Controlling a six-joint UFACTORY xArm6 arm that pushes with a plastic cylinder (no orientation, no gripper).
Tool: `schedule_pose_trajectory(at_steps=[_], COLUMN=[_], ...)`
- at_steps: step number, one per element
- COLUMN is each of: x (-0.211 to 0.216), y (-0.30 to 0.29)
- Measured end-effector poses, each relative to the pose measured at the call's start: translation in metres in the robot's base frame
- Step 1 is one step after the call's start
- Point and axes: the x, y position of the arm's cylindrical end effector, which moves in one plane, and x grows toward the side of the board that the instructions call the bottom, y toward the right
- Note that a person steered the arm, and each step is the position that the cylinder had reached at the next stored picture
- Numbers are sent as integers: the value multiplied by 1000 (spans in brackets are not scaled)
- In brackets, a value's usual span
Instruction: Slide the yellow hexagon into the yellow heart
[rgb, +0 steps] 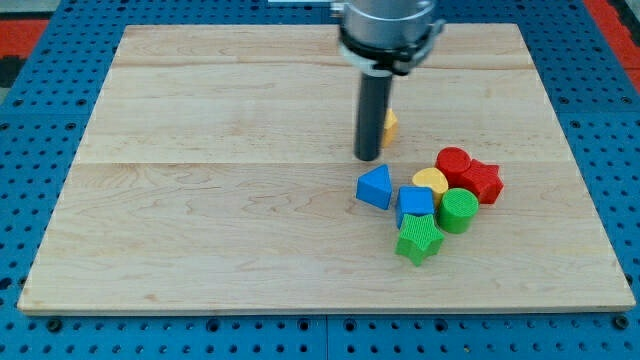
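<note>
The yellow hexagon (389, 126) lies on the wooden board, mostly hidden behind my rod; only its right edge shows. My tip (367, 157) rests on the board just left of and below the hexagon. The yellow heart (430, 181) lies lower right in a cluster, between a red cylinder (453, 162) and a blue block (415, 201). The hexagon and the heart are apart, with a gap of bare board between them.
A blue triangular block (375, 187) sits below my tip, slightly apart from the cluster. A red star (481, 181), a green cylinder (459, 211) and a green star (418, 238) complete the cluster. The board's edge (320, 303) meets a blue pegboard.
</note>
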Motion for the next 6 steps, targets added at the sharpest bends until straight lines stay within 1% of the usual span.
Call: schedule_pose_trajectory(at_steps=[1, 2, 3, 4, 5, 6], x=[-37, -87, -55, -90, -94, -51], y=[-15, 55, 68, 48, -7, 19])
